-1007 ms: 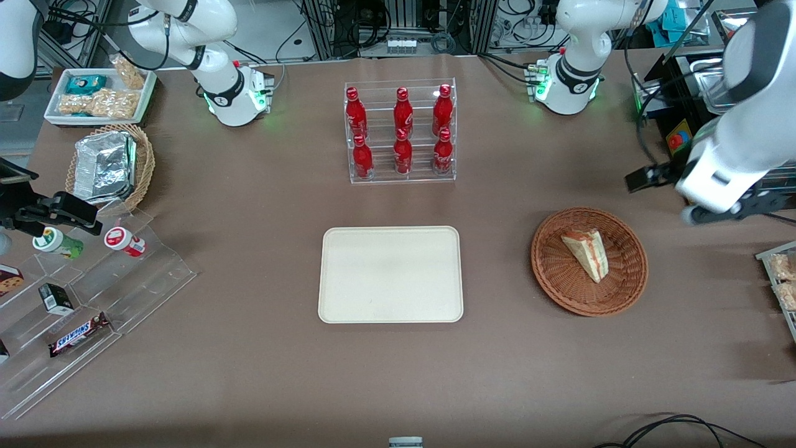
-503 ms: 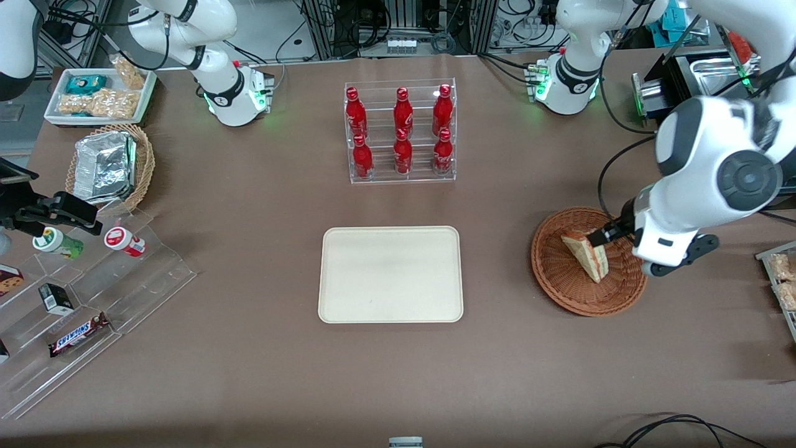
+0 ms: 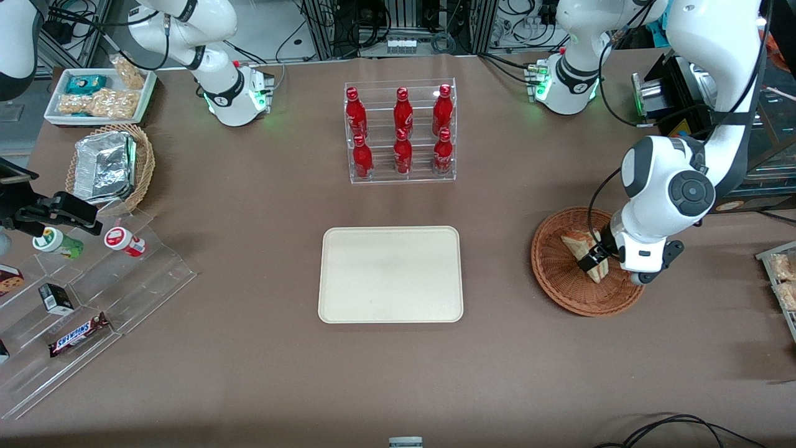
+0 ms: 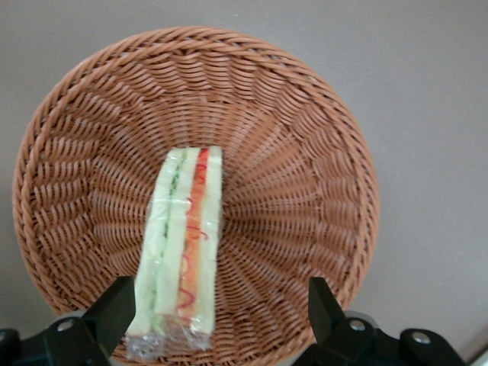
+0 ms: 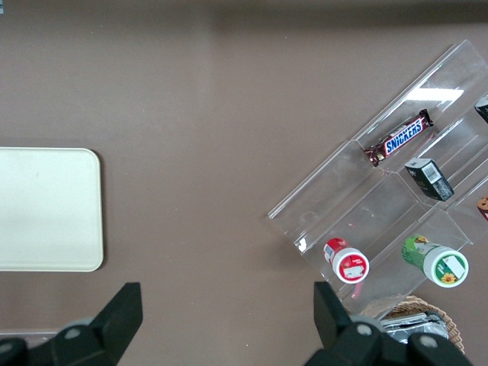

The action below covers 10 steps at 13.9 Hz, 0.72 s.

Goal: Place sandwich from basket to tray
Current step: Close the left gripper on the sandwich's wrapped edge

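The sandwich point(image 3: 581, 246) point(image 4: 185, 248), a clear-wrapped white-bread wedge with orange-red and green filling, lies in the reddish-brown wicker basket point(image 3: 555, 292) point(image 4: 305, 137) toward the working arm's end of the table. My gripper point(image 3: 594, 260) point(image 4: 219, 314) hangs over the basket, open. Its black fingers point(image 4: 114, 311) are well above the sandwich's wide end, which sits nearer to one finger than to the other. The arm's wrist hides part of the sandwich in the front view. The cream-beige tray point(image 3: 390, 311) lies bare at mid-table, beside the basket.
A clear rack of red bottles point(image 3: 401, 134) stands farther from the front camera than the tray. Toward the parked arm's end are a stepped acrylic snack display point(image 3: 93, 292), a tan basket with a foil container point(image 3: 109, 165) and a white tray of packets point(image 3: 99, 96).
The left arm swung in from the table's edge, came over the basket and dropped lower. Its open fingers are still well above the sandwich. The sandwich has not moved.
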Tool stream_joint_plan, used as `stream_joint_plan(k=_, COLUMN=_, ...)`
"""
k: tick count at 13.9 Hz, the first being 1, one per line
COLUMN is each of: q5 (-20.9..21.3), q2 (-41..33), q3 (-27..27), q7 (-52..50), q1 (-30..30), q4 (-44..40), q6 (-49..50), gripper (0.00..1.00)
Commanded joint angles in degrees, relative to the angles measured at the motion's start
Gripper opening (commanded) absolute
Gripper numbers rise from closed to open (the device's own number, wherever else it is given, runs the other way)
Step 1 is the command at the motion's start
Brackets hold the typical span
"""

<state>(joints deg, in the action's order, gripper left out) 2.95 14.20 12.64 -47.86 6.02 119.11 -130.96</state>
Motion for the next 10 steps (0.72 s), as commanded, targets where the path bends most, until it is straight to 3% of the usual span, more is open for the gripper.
stream_joint_plan(k=1, q5=0.47, q2=-0.40, q3=-0.16, q7=-1.10, q1=0.83, q4=0.77, q6=-0.44, gripper=1.00)
stream_joint_plan(k=10, q5=0.82, q2=3.46, q3=-1.47, q7=-1.01, q1=0.83, q4=1.91, q6=-0.52, gripper=1.00)
